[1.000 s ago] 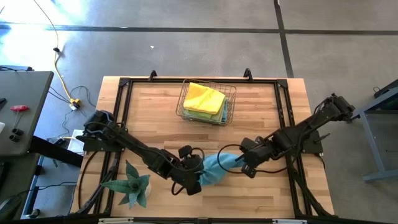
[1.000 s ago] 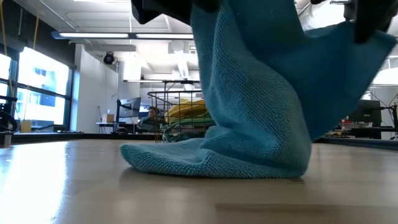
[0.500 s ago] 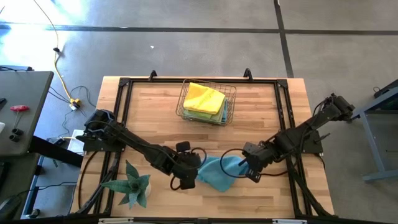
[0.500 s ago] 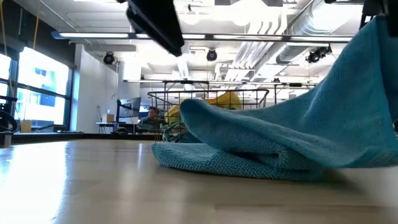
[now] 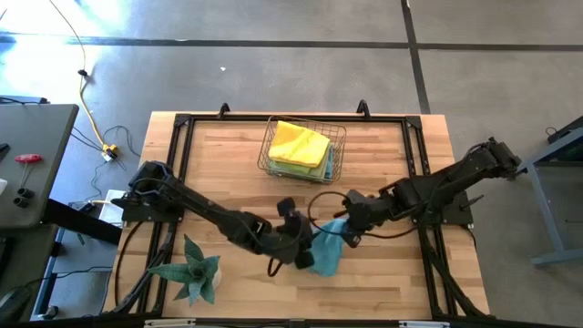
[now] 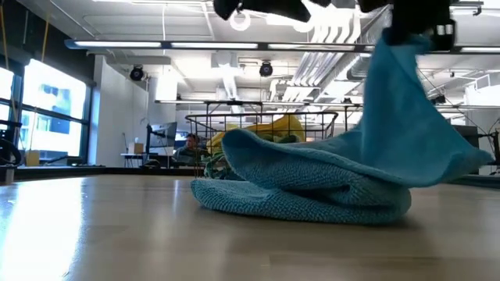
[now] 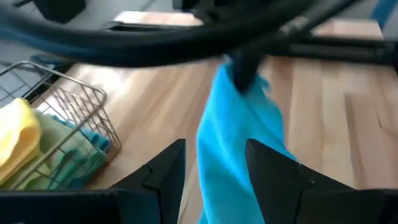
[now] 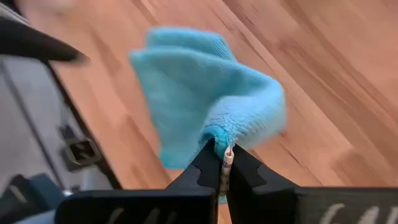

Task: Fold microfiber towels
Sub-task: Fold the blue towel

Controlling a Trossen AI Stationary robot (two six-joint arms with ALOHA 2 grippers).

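- The light blue towel (image 5: 326, 252) is lying bunched on the desk (image 5: 228, 173), one corner being lifted by the clenched right pincer (image 8: 221, 163).
- The left pincer (image 7: 214, 168) is hanging released, just beside it.
- The wire basket (image 5: 305, 150) is holding yellow towels (image 5: 299, 143); a plant (image 5: 193, 271) is standing nearby.

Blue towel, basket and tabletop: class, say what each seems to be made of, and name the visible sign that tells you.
Blue towel: soft cloth, probably microfiber; a fine looped nap shows and it drapes limply from the right gripper.
Basket: thin metal wire, an open grid with a dull coppery look.
Tabletop: wood, likely butcher block; light planks with grain and a smooth, slightly glossy finish.
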